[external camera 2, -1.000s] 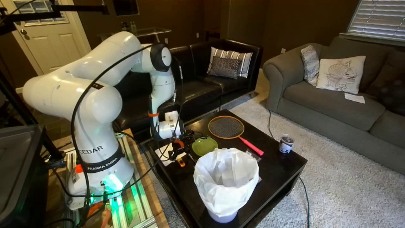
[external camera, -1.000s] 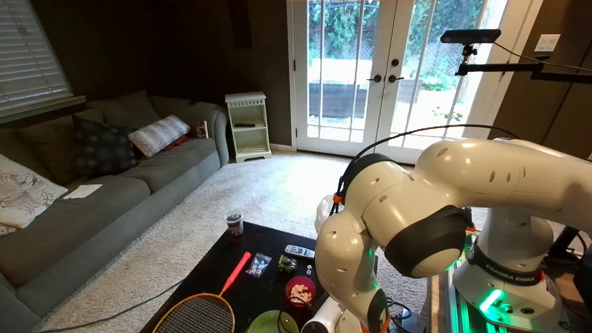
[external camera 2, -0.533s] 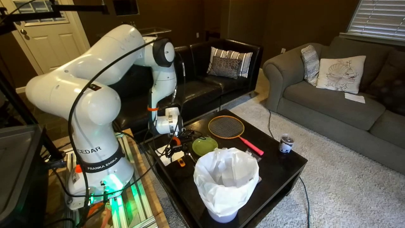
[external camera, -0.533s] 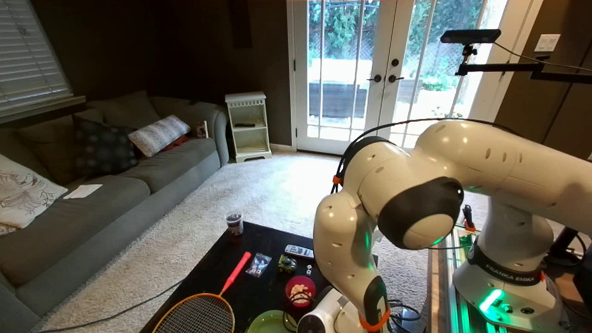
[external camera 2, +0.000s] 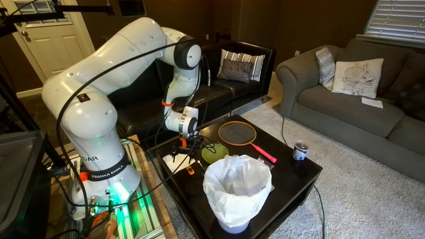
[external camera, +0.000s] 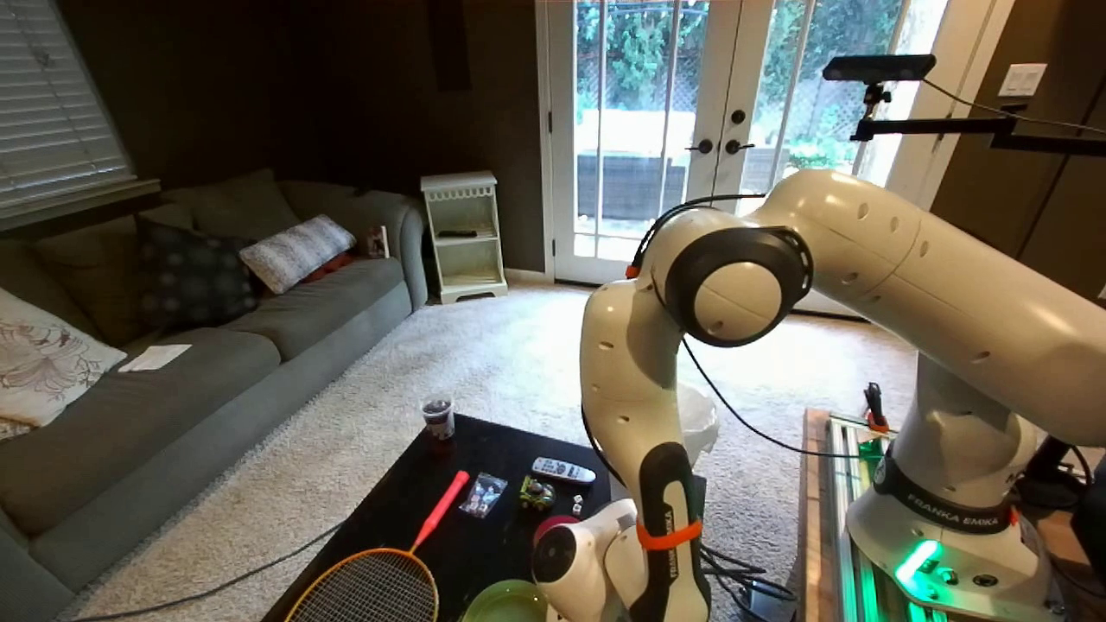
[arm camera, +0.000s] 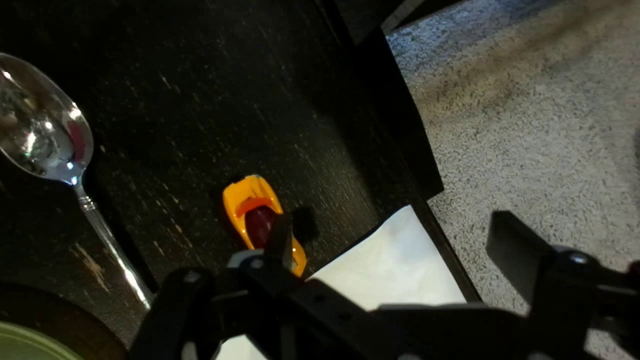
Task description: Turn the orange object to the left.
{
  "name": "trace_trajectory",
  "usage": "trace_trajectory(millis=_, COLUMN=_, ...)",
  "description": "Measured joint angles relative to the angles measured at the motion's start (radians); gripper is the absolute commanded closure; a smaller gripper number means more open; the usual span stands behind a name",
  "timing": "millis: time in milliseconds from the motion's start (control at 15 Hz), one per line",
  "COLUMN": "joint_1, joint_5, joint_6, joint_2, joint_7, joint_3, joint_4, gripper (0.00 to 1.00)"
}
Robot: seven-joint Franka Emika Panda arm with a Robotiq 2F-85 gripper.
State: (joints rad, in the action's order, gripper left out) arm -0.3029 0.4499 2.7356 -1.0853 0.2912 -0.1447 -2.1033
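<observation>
the wrist view showed the car (arm camera: 253,220) as yellow-orange with a dark red middle; in an exterior view the same car (external camera 2: 190,170) was too small for such detail. it lay on the desk (arm camera: 175,100) between spoon (arm camera: 55,145) and paper (arm camera: 390,267), partly behind the wide-spread end effector (arm camera: 392,239).

My black two-fingered pincer (arm camera: 393,237) carries grey glints, and the small car-shaped orange-yellow object (arm camera: 259,220) has a red-orange band and a dark maroon middle. The low rectangular near-black table (arm camera: 300,110) is flecked with pale scuffs; the flat paper sheet (arm camera: 390,267) is white, the round dish (external camera 2: 215,157) green.
</observation>
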Motion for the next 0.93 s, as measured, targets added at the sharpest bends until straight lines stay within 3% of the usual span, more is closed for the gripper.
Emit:
trace_trajectory(millis=333, joint_1=0.064, joint_5=-0.066, joint_6=0.027, joint_2=0.029, joint_7=-0.036, joint_3=-0.043, joint_4=-0.037, gripper=0.00)
trace_trajectory(millis=933, joint_1=0.008, joint_5=-0.244, joint_6=0.112, joint_2=0.117, joint_7=-0.338, joint_3=-0.035, joint_4=-0.163, gripper=0.00)
